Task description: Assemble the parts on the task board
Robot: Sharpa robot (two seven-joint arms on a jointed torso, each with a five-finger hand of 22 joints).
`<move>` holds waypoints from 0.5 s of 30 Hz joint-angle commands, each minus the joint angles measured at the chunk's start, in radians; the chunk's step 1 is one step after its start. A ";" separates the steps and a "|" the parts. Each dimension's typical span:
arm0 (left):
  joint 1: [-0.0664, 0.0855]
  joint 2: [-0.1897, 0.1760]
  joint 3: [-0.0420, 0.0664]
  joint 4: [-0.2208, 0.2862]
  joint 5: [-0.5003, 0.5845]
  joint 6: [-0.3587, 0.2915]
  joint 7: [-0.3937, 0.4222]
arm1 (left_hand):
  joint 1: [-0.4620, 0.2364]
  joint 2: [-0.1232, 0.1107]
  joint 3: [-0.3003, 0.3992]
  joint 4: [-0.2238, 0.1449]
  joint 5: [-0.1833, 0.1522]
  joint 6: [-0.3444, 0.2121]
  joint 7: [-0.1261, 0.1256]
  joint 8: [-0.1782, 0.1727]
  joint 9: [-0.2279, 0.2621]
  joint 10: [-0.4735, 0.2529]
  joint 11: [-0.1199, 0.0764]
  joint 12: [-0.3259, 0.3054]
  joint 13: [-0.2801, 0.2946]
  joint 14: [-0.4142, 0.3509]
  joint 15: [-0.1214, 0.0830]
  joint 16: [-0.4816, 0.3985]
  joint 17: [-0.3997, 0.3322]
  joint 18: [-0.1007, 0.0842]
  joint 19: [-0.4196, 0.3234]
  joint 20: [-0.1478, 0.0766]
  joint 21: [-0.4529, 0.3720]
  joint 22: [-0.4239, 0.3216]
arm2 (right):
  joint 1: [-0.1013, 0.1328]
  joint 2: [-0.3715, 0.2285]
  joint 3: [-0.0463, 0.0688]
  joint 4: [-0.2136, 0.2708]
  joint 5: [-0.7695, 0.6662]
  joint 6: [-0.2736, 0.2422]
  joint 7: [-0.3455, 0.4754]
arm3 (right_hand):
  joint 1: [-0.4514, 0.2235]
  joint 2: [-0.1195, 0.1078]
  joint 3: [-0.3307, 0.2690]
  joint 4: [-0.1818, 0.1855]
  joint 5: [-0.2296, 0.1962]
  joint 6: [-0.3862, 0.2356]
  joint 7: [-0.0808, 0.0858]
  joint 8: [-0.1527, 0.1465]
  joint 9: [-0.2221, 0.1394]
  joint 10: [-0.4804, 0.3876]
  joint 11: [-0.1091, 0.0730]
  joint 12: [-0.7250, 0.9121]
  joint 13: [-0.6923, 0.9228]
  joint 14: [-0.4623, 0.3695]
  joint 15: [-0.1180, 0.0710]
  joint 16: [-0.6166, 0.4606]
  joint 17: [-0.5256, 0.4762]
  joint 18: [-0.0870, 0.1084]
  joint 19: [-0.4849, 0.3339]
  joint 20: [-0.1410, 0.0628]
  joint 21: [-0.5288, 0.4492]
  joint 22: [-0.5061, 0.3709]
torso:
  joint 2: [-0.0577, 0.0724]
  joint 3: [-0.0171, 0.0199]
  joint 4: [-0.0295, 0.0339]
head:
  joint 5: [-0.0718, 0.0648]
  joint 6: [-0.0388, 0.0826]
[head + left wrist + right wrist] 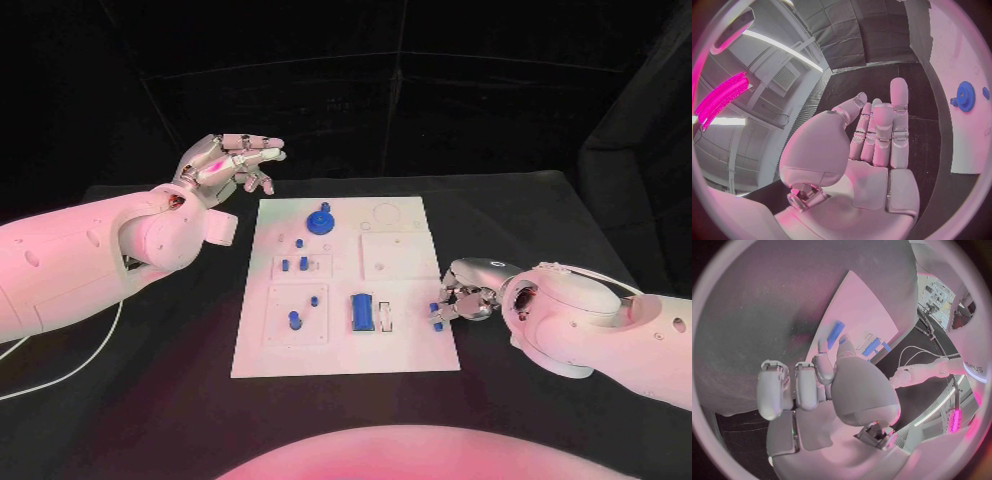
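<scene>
You see the white task board flat mid-table. A blue gear sits near its far end, a blue block lies near its near end, small blue pegs stand between.

Task board, centre of frame: white plate. Parts: blue, a round gear-like piece at the board's upper middle, a rectangular block lower centre, small pegs at left. Tabletop: black. Arms white; each robot hand silver, left and right.
</scene>
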 commanded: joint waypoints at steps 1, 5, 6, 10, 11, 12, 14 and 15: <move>0.002 0.000 0.001 -0.001 0.003 0.012 0.007 | 0.001 0.003 -0.006 0.001 0.001 -0.006 0.002 0.007 0.001 -0.005 -0.001 0.003 0.000 -0.008 0.000 -0.001 -0.001 0.021 -0.002 0.006 -0.004 -0.002 | -0.005 0.012 -0.003 -0.005 -0.062 0.046 -0.017 | 0.038 0.004 0.008 -0.026 -0.003 0.004 -0.003 0.002 -0.001 0.003 -0.004 0.003 -0.001 0.050 -0.002 0.005 0.003 -0.004 0.007 -0.004 0.006 0.088 | 0.000 -0.0002 0.0000 | 0.002 0.001; 0.002 -0.001 0.001 0.000 0.003 0.012 0.007 | 0.001 0.003 -0.006 0.001 0.001 -0.006 0.002 0.007 0.001 -0.005 -0.001 0.003 0.000 -0.008 0.000 -0.001 -0.001 0.021 -0.002 0.006 -0.004 -0.002 | -0.010 0.026 -0.003 -0.011 -0.105 0.070 -0.033 | 0.047 0.003 0.009 -0.035 -0.007 0.001 -0.001 -0.001 0.000 0.000 -0.003 -0.004 -0.005 0.050 -0.001 0.004 0.003 -0.003 0.006 -0.004 0.005 0.087 | 0.000 -0.0005 0.0020 | 0.001 0.000; 0.002 -0.001 0.001 0.000 0.003 0.012 0.007 | 0.001 0.003 -0.006 0.001 0.001 -0.006 0.002 0.007 0.001 -0.005 -0.001 0.003 0.000 -0.008 0.000 -0.001 -0.001 0.021 -0.002 0.006 -0.004 -0.002 | -0.011 0.030 -0.003 -0.012 -0.118 0.077 -0.038 | 0.051 0.002 0.009 -0.038 -0.007 0.000 -0.001 -0.002 0.000 -0.001 -0.003 -0.006 -0.006 0.050 -0.001 0.004 0.003 -0.003 0.005 -0.004 0.005 0.087 | 0.000 -0.0008 0.0020 | 0.001 -0.001; 0.002 -0.001 0.001 -0.001 0.003 0.013 0.008 | 0.001 0.003 -0.006 0.001 0.001 -0.006 0.002 0.007 0.001 -0.005 -0.001 0.003 0.000 -0.008 0.000 -0.001 -0.001 0.021 -0.002 0.006 -0.004 -0.002 | -0.016 0.045 -0.003 -0.016 -0.157 0.105 -0.050 | 0.086 0.007 0.022 -0.064 -0.017 -0.003 0.000 -0.006 0.000 -0.005 -0.002 -0.013 -0.009 0.049 -0.001 0.004 0.004 -0.003 0.005 -0.004 0.004 0.087 | -0.001 -0.0007 0.0007 | 0.003 -0.002; 0.002 -0.001 0.001 -0.001 0.003 0.013 0.008 | 0.001 0.003 -0.006 0.001 0.001 -0.006 0.002 0.007 0.001 -0.005 -0.001 0.003 0.000 -0.008 0.000 -0.001 -0.001 0.021 -0.002 0.006 -0.004 -0.002 | -0.017 0.049 -0.003 -0.017 -0.166 0.111 -0.053 | 0.098 0.011 0.029 -0.073 -0.026 -0.003 0.000 -0.008 0.000 -0.006 -0.002 -0.014 -0.009 0.049 -0.001 0.004 0.004 -0.003 0.005 -0.004 0.004 0.087 | -0.001 -0.0005 0.0007 | 0.003 -0.002; 0.002 -0.001 0.001 -0.001 0.003 0.013 0.008 | 0.001 0.003 -0.006 0.001 0.001 -0.006 0.002 0.007 0.001 -0.005 -0.001 0.003 0.000 -0.008 0.000 -0.001 -0.001 0.021 -0.002 0.006 -0.004 -0.002 | -0.018 0.053 -0.003 -0.017 -0.173 0.116 -0.056 | 0.112 0.016 0.037 -0.082 -0.034 -0.003 0.001 -0.010 0.000 -0.007 -0.002 -0.016 -0.010 0.049 -0.002 0.004 0.004 -0.003 0.004 -0.004 0.004 0.087 | -0.001 -0.0007 0.0005 | 0.002 -0.002; 0.001 -0.001 0.001 -0.001 0.003 0.014 0.008 | 0.001 0.003 -0.006 0.001 0.001 -0.006 0.002 0.007 0.001 -0.005 -0.001 0.003 0.000 -0.008 0.000 -0.001 -0.001 0.021 -0.002 0.006 -0.004 -0.002 | -0.020 0.058 -0.003 -0.018 -0.184 0.120 -0.061 | 0.133 0.027 0.054 -0.099 -0.050 -0.002 0.001 -0.013 -0.001 -0.009 -0.002 -0.020 -0.011 0.049 -0.001 0.004 0.006 -0.003 0.004 -0.005 0.004 0.088 | -0.001 -0.0009 0.0009 | 0.001 -0.002; 0.001 -0.001 0.001 -0.001 0.003 0.014 0.008 | 0.001 0.003 -0.006 0.001 0.001 -0.006 0.002 0.007 0.001 -0.005 -0.001 0.003 0.000 -0.008 0.000 -0.001 -0.001 0.021 -0.002 0.006 -0.004 -0.002 | -0.021 0.060 -0.003 -0.018 -0.189 0.121 -0.064 | 0.140 0.031 0.060 -0.105 -0.056 -0.001 0.001 -0.015 -0.002 -0.010 -0.002 -0.021 -0.011 0.049 -0.001 0.004 0.006 -0.004 0.005 -0.005 0.004 0.088 | -0.001 -0.0011 0.0012 | 0.001 -0.001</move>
